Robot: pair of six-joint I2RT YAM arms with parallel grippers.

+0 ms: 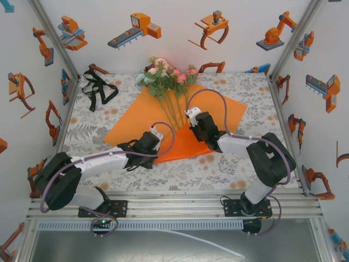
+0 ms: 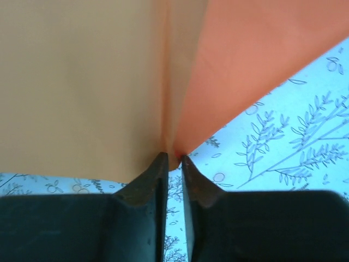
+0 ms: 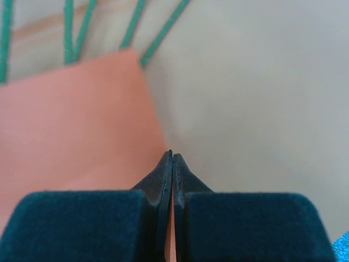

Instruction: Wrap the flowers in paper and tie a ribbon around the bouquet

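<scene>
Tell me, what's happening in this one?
Both arms are working on the paper, which lies on the table with the flowers laid across it. The left gripper pinches a raised fold at the near edge. The right gripper is closed on a flap beside the flowers. The ribbon lies far left, untouched.

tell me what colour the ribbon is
Black; the ribbon shows best in the top external view.

You can't read the lettering on the ribbon (image 1: 98, 87) from above (far too small). The stems (image 3: 165, 33) of the flowers (image 1: 163, 75) are blurred, run off the right wrist view's top edge, and vanish under the paper (image 3: 71, 120).
</scene>
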